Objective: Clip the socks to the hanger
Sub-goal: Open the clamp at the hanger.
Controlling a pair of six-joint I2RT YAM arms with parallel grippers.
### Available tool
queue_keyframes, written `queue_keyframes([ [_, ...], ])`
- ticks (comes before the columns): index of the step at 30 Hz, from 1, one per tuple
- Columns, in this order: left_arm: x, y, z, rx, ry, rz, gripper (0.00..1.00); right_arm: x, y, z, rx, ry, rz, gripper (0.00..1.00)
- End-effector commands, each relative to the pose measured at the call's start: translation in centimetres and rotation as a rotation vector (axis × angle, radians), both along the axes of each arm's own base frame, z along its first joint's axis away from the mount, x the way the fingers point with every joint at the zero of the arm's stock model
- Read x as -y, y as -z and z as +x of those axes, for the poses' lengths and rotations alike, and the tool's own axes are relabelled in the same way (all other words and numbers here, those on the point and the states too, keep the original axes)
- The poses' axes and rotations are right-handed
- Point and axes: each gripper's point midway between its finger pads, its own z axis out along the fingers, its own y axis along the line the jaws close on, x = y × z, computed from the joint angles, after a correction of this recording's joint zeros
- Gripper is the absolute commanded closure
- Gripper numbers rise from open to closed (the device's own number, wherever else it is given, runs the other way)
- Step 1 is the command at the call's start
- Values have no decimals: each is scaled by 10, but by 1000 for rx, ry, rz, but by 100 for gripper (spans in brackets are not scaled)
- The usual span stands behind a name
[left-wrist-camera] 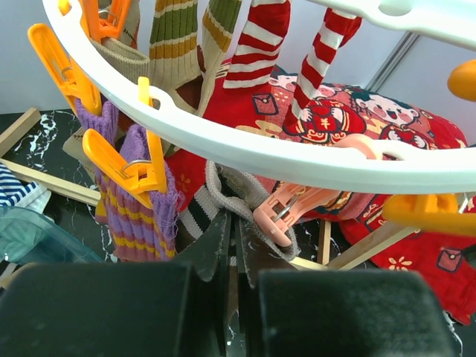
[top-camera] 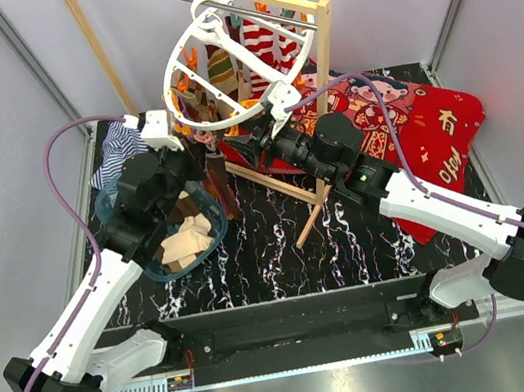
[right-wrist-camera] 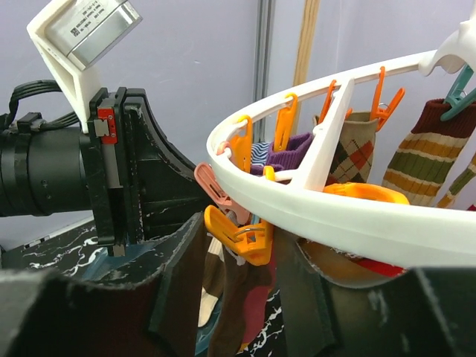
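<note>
Just under hanger [left-wrist-camera: 297, 160] rim, sock [left-wrist-camera: 236, 212].

I see the hanger [left-wrist-camera: 297, 158], a round white plastic ring with spokes. It hangs tilted in the upper middle of the overhead view. In the left wrist view its near rim crosses the frame from upper left to right. Orange clips [left-wrist-camera: 130, 167] dangle from the rim, and also one pink clip [left-wrist-camera: 286, 212].

Hanging from clips are two red-white striped socks [left-wrist-camera: 256, 44], a green-brown striped sock [left-wrist-camera: 175, 37], an argyle sock [right-wrist-camera: 357, 156] and purple striped socks [left-wrist-camera: 141, 212].

A brown sock [left-wrist-camera: 230, 192] with a grey cuff lies against the pink clip, in the lower middle. I cannot tell if the clip bites it.

Loose beige socks [top-camera: 189, 241] lie in a heap, left of centre in the overhead view.
</note>
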Motion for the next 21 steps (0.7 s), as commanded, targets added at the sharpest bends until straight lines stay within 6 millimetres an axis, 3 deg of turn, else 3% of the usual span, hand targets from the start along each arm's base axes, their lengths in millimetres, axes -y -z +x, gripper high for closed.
queue_keyframes([
  [1,-4,-31,-2,77,1,-7,95,3,-37,-6,46,-16,82,55],
  [9,-3,-39,3,91,-1,12,94,3,-38,-9,6,-27,106,67],
  [21,-8,-40,-4,143,-1,22,66,17,-39,-3,-195,47,261,91],
])
